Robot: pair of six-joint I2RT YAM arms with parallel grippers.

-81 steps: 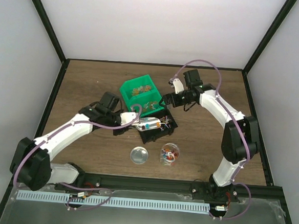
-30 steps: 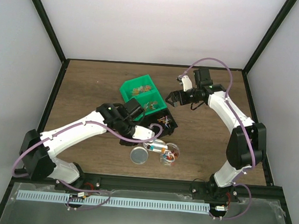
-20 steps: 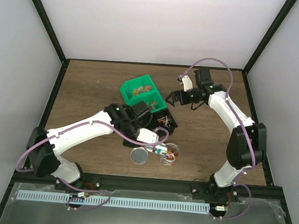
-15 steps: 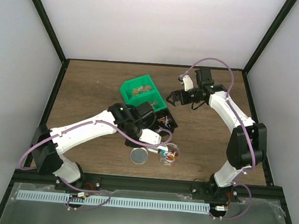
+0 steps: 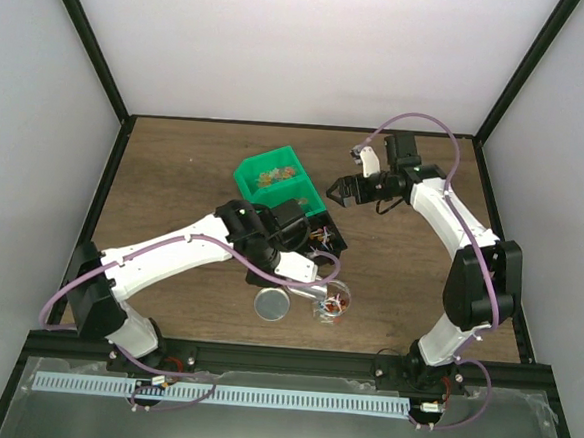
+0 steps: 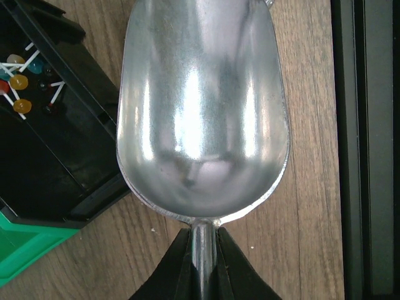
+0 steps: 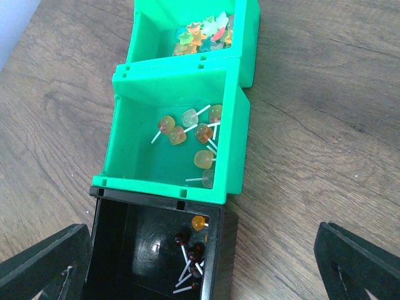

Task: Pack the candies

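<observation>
My left gripper [image 5: 305,281] is shut on the handle of a metal scoop [image 6: 203,112], and its fingers [image 6: 232,269] pinch the stem. The scoop's bowl is empty. In the top view the scoop's tip hangs over a clear cup [image 5: 333,302] that holds small red, blue and orange candies. More candies on white sticks [image 7: 199,253] lie in a black bin [image 7: 112,250]; they also show in the left wrist view [image 6: 17,81]. My right gripper [image 5: 336,192] is open and empty to the right of the bins, its fingers [image 7: 44,262] wide apart.
Two joined green bins [image 7: 122,125] hold yellow lollipops [image 7: 187,134] and star sweets [image 7: 203,34]. A round clear lid [image 5: 272,304] lies left of the cup. The black frame rail [image 6: 365,150] runs close by on the right of the scoop in the left wrist view.
My left arm swung the scoop from the black bin to the clear cup; the scoop, which carried candies, is now empty. My right gripper drew back a little, up and right.
</observation>
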